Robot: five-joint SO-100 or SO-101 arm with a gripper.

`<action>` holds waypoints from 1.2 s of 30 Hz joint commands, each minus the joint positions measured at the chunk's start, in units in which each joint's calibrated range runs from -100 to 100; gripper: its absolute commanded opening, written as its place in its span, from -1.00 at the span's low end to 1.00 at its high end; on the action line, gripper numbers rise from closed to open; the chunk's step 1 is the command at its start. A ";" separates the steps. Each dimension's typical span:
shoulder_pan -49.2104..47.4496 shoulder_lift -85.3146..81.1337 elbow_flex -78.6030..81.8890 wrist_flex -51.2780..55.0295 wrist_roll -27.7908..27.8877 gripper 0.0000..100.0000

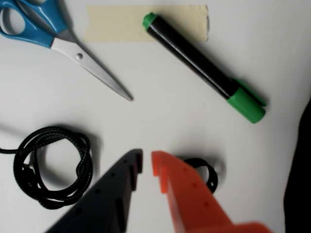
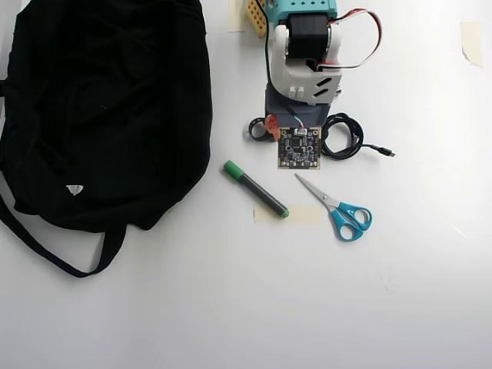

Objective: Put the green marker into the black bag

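Beside black bag (image 2: 100,108) — green marker (image 1: 204,68), dark barrel, green cap; hand (image 1: 146,162) slightly parted, empty.

Plain white worktop under soft, even light

The worktop (image 2: 231,307) fills the overhead view edge to edge, smooth and matte white, with only faint shadows. Strips of beige masking tape (image 2: 298,215) are stuck flat on it: one near the middle, one at the top edge (image 2: 235,15), another at the upper right (image 2: 470,42).
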 commanded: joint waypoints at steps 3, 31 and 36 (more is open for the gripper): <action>-0.11 -0.96 -1.53 -0.12 0.00 -0.94; 1.54 -0.96 -1.62 -0.47 0.37 -0.96; 2.21 -0.96 -1.62 -0.47 4.40 -0.95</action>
